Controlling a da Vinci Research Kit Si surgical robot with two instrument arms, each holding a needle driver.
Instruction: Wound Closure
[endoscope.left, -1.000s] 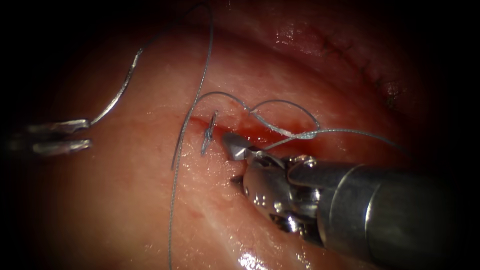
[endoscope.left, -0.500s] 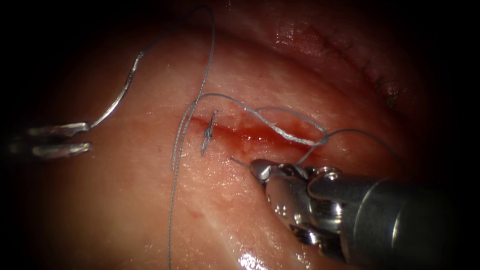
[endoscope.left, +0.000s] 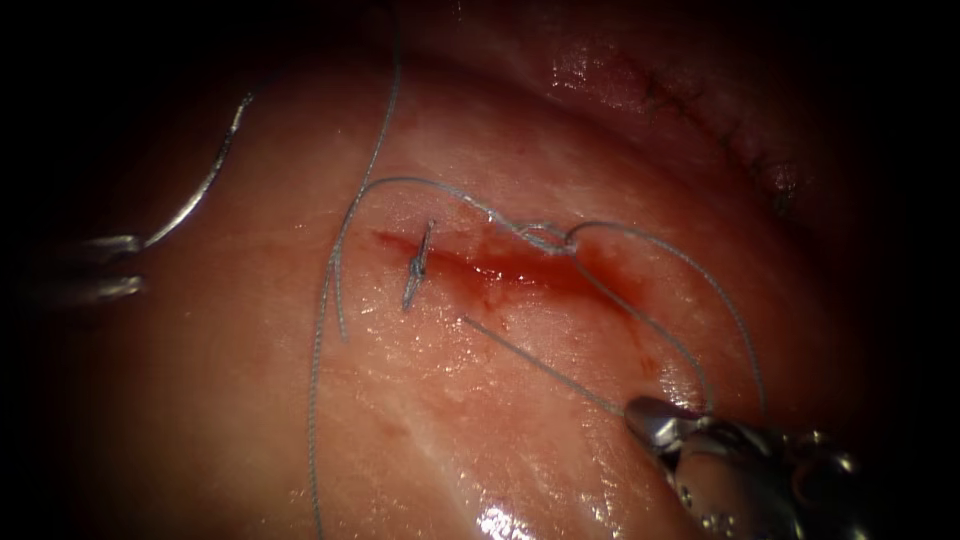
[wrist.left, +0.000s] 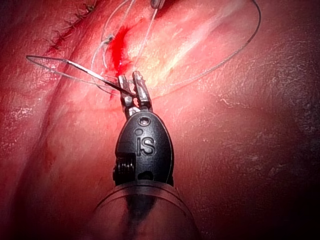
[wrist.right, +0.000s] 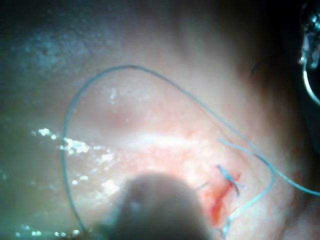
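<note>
Hidden, cut-off and unclear parts

The right tool (endoscope.left: 650, 420) is cut off by the endoscope picture's edge beyond its wrist, and its grip on the thread (endoscope.left: 540, 365) is perhaps made at the jaw tips, though this cannot be resolved. The left tool (endoscope.left: 120, 265) is sunk in shadow, its shaft lost. In the right wrist view the near tool is seen only as a blur.

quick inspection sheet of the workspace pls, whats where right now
surface: tissue, cut holding red fluid
job's things: needle out of the tissue, left of the cut; thread looping over the cut; tied stitch
clutter: nothing seen
grippers: left tool holds the needle near one end; right tool shut on a thread strand
cables: nothing seen
surroundings: older stitched line
</note>
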